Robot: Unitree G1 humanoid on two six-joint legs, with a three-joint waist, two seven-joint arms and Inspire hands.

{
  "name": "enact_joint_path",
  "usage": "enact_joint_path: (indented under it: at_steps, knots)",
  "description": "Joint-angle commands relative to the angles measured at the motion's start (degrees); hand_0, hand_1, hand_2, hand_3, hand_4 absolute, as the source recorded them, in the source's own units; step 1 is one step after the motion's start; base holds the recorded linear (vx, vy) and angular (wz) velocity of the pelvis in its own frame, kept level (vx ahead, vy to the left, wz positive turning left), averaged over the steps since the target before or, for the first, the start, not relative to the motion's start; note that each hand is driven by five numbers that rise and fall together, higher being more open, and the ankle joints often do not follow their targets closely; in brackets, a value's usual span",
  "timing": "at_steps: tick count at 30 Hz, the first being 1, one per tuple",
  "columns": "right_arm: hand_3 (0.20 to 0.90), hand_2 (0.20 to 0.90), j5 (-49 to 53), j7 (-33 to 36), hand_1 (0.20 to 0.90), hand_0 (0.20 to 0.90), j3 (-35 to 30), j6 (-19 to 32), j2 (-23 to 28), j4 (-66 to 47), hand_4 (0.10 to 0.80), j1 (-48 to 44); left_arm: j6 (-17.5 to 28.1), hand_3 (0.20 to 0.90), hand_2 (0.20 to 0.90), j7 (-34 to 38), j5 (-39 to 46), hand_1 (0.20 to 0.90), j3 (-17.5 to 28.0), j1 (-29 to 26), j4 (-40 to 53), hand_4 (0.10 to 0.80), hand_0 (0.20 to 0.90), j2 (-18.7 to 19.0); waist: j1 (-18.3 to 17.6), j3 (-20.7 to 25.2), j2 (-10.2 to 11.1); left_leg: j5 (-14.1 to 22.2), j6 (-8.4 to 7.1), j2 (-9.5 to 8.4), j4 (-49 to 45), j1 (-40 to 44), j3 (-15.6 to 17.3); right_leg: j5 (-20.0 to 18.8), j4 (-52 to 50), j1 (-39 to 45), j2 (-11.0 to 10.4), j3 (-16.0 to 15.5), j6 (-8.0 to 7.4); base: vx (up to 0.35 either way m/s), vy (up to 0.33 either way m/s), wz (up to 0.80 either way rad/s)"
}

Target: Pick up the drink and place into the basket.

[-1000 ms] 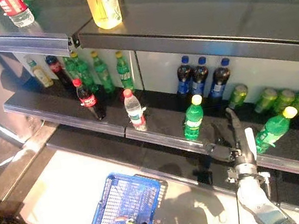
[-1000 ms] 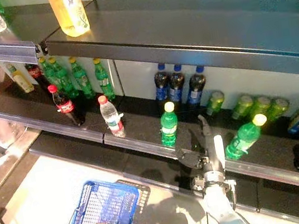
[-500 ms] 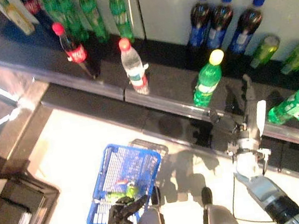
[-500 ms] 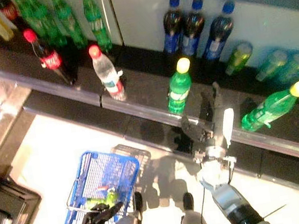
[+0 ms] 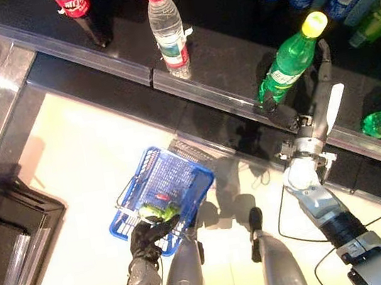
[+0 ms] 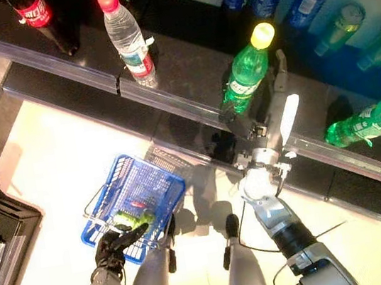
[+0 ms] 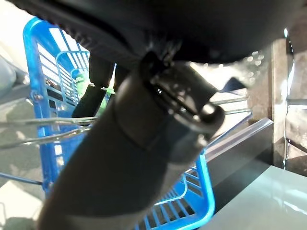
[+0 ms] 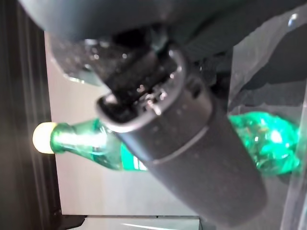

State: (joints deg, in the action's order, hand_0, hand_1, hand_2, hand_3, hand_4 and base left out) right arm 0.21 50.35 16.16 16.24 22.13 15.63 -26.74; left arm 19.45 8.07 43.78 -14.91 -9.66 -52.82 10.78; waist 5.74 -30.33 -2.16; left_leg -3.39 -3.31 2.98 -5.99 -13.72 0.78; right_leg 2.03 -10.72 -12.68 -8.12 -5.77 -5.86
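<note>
Drink (image 5: 288, 67) stands upright on the shelf (image 5: 223, 73), right hand (image 5: 314, 120) beside it, fingers straight. Left hand (image 5: 147, 236) curls around the basket (image 5: 156, 190) handle. I judge the bottle smooth, moderately heavy; grasp mid-body

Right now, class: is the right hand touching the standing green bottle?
Cannot tell. In the right eye view the right hand reaches beside the green bottle; no view shows contact or gap plainly.

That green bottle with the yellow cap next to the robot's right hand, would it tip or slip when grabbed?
Probably tippy: the green bottle is tall and narrow, standing near the shelf front edge. It may be slippery, since its plastic looks smooth and glossy. It looks full, so likely fairly heavy for its size. The right hand reaches beside it with straight fingers, not yet around it.
</note>
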Motion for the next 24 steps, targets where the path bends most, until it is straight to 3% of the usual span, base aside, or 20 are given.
enact_joint_path:
  at_steps: [1, 9, 13, 19, 20, 21, 22, 23, 24]
  knots:
    - [0.9, 0.9, 0.1, 1.93, 0.9, 0.9, -4.12, 4.01, 2.32, -3.69, 0.8, -8.82, 3.77, 0.2, 0.3, 0.48, 0.67, 0.3, -1.93, 5.05, 4.84, 0.1, 0.3, 1.21, 1.03, 0.54, 0.21, 0.27, 2.08, -1.5, -3.16, -3.44, -4.83, -4.15, -1.08, -1.63, -2.03, -2.24, 1.95, 0.0, 0.0, 0.0]
    - [0.9, 0.9, 4.47, 2.05, 0.9, 0.9, -4.92, 3.25, 1.83, 0.15, 0.8, -14.04, 2.91, 0.2, 0.3, 1.61, 1.08, 0.3, -2.45, 3.82, 4.9, 0.1, 0.3, 1.12, 1.74, 0.54, -0.31, 0.13, 2.42, -2.26, -3.25, -5.51, -4.61, -4.51, -1.3, -3.85, -2.13, -2.41, 2.13, 0.001, 0.004, 0.0]
    - [0.9, 0.9, 12.61, 1.89, 0.9, 0.9, -6.52, 5.71, 0.26, 1.37, 0.8, -14.65, 3.15, 0.2, 0.3, 0.39, 1.69, 0.3, -2.7, 3.39, 4.14, 0.1, 0.3, 1.05, 1.61, 0.54, -0.46, 0.24, 2.5, -2.52, -3.69, -6.23, -4.42, -4.43, -1.77, -4.69, -2.16, -2.2, 2.29, 0.0, 0.0, 0.0]
    - [0.9, 0.9, 13.38, 2.56, 0.9, 0.9, -8.27, 6.22, -0.45, 3.2, 0.8, -17.13, 2.71, 0.2, 0.3, 0.58, 2.17, 0.3, -3.5, 3.03, 4.72, 0.1, 0.3, 0.69, 1.97, 0.54, -0.9, 0.38, 2.64, -2.85, -3.72, -6.45, -4.53, -4.31, -2.1, -5.07, -2.27, -2.28, 2.43, 0.0, 0.0, 0.0]
    - [0.735, 0.759, 13.61, 2.57, 0.759, 0.759, -8.64, 6.14, -0.27, 3.74, 0.635, -17.86, 2.74, 0.2, 0.3, 0.54, 2.27, 0.3, -3.58, 2.94, 4.6, 0.1, 0.3, 0.63, 2.07, 0.54, -0.96, 0.41, 2.68, -2.96, -3.8, -6.51, -4.6, -4.3, -2.23, -5.17, -2.29, -2.32, 2.46, 0.0, 0.0, 0.0]
    - [0.42, 0.488, 13.7, 2.67, 0.488, 0.488, -8.94, 6.03, -0.06, 4.02, 0.32, -18.25, 2.72, 0.2, 0.3, 0.37, 2.31, 0.3, -3.53, 2.97, 4.55, 0.1, 0.3, 0.61, 2.14, 0.54, -1.02, 0.44, 2.69, -3.03, -3.85, -6.49, -4.67, -4.25, -2.35, -5.19, -2.31, -2.33, 2.49, 0.0, 0.0, 0.0]
    - [0.345, 0.425, 13.76, 2.7, 0.425, 0.425, -9.03, 6.05, 0.04, 4.25, 0.245, -18.47, 2.7, 0.2, 0.3, 0.34, 2.33, 0.3, -3.53, 2.97, 4.5, 0.1, 0.3, 0.58, 2.17, 0.54, -1.04, 0.45, 2.7, -3.06, -3.85, -6.44, -4.7, -4.23, -2.33, -5.12, -2.31, -2.33, 2.52, 0.033, 0.012, 0.01]
    - [0.2, 0.3, 13.9, 2.72, 0.3, 0.3, -9.34, 5.87, 0.4, 4.69, 0.1, -19.08, 2.63, 0.2, 0.3, 0.36, 2.35, 0.3, -3.6, 3.01, 4.57, 0.1, 0.3, 0.58, 2.27, 0.54, -1.1, 0.49, 2.76, -3.21, -3.86, -6.38, -4.82, -4.19, -2.37, -5.08, -2.28, -2.36, 2.59, 0.0, 0.0, 0.0]
    - [0.2, 0.3, 14.05, 2.81, 0.3, 0.3, -9.43, 5.89, 0.65, 5.1, 0.1, -19.47, 2.45, 0.2, 0.3, 0.29, 2.4, 0.3, -3.6, 3.0, 4.64, 0.1, 0.3, 0.66, 2.36, 0.54, -1.16, 0.49, 2.77, -3.26, -3.92, -6.4, -4.87, -4.18, -2.41, -5.06, -2.33, -2.42, 2.61, 0.032, 0.013, 0.01]
